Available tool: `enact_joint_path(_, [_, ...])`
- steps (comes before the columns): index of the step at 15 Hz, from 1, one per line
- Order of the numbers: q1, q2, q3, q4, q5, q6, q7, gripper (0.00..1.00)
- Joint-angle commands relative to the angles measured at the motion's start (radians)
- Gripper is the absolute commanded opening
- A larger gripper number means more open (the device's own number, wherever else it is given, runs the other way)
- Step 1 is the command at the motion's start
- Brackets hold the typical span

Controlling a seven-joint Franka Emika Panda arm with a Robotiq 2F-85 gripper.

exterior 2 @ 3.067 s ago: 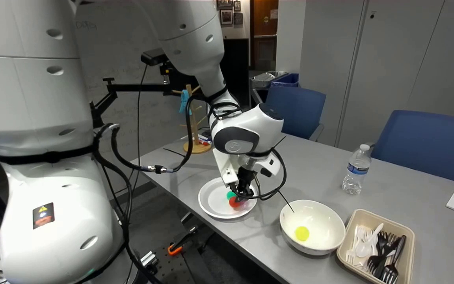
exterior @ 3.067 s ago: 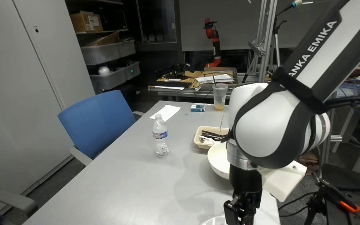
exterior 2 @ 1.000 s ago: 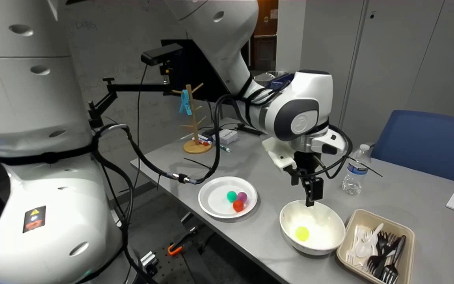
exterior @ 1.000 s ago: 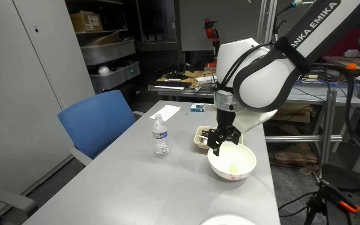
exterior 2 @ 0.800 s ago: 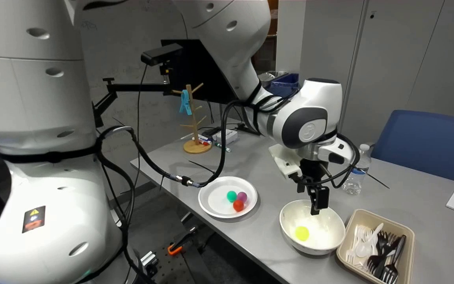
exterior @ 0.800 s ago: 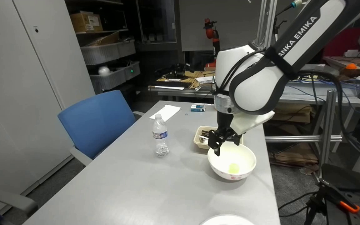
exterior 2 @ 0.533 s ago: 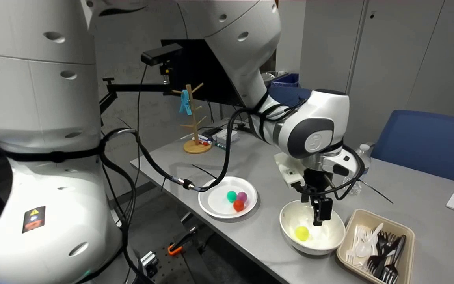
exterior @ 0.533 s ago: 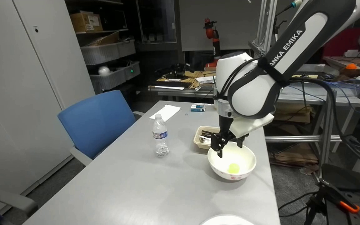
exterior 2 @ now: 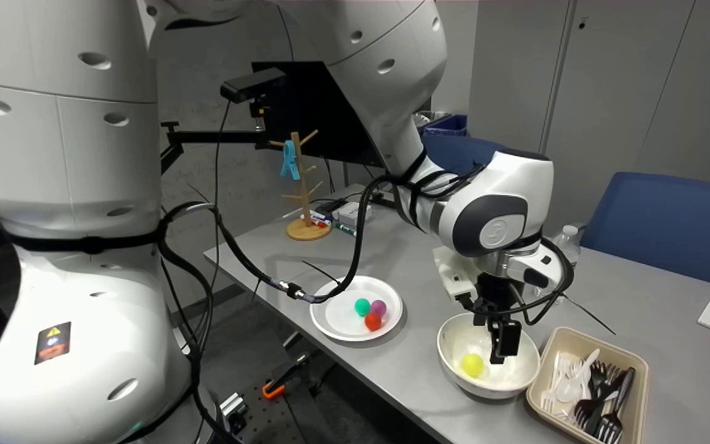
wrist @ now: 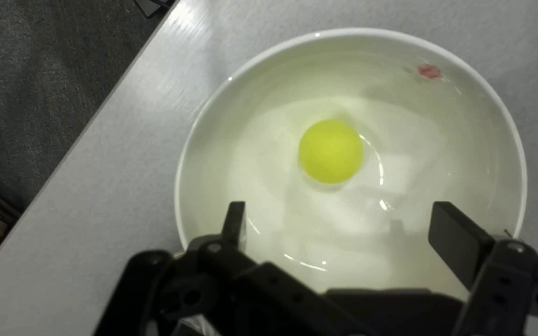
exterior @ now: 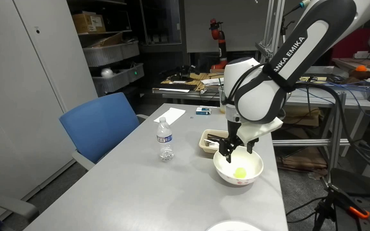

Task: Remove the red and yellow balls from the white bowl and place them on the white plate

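Note:
The yellow ball (wrist: 330, 151) lies in the white bowl (wrist: 353, 35), ahead of the fingertips in the wrist view. My gripper (wrist: 341, 217) stands open, its two fingers (wrist: 458, 242) wide apart with nothing between them. In both exterior views the gripper (exterior 2: 489, 338) points down over the bowl (exterior 2: 455, 345), on the side towards the cutlery tray; its tips look about rim height or slightly below. On the white plate (exterior 2: 330, 316) rests the red ball (exterior 2: 373, 321), touching or almost touching a green and a purple ball. Only part of the plate (exterior: 233, 226) shows in an exterior view.
A beige tray (exterior 2: 637, 382) of plastic cutlery stands right beside the bowl. The water bottle (exterior: 164, 144) stands farther along the table, partly behind the arm in an exterior view. A wooden stand (exterior 2: 307, 229) with markers is beyond the plate. Cables loop from the arm.
From the plate, with the red ball at its fingers, the gripper has moved over to the bowl. The red ball stayed on the plate. In the last second the open gripper has come lower.

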Motion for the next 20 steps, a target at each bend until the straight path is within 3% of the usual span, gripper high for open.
enact_joint_path(1, [0.004, 0.0, -0.004, 0.002, 0.002, -0.002, -0.002, 1.0])
enact_joint_path(13, [-0.005, 0.001, 0.008, 0.001, 0.019, 0.01, -0.037, 1.0])
enact_joint_path(16, [0.003, 0.022, 0.024, -0.031, 0.037, 0.07, -0.032, 1.0])
enact_joint_path(20, [0.015, 0.028, 0.013, -0.027, 0.023, 0.037, -0.014, 1.0])
